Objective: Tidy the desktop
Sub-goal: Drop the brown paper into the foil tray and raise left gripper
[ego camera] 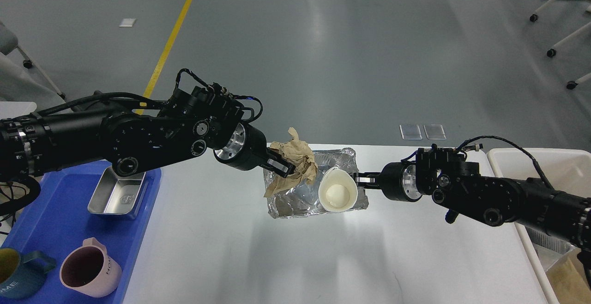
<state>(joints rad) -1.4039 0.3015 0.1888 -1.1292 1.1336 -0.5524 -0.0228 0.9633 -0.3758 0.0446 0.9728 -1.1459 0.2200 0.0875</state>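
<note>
The white desktop (295, 258) fills the lower view. A crumpled foil tray (295, 197) is held above its middle, and a white paper cup (337, 192) sits with its open mouth up in the tray. My right gripper (359, 179) is shut on the foil tray's right rim, beside the cup. My left gripper (282, 165) is shut on a crumpled brown paper (295, 160) and holds it over the tray's left part, touching or just above the foil.
A blue plastic tray (46, 230) at the left holds a steel box (117, 195), a pink mug (88, 267) and a dark blue mug (18, 271). A white bin (554, 165) stands at the right edge.
</note>
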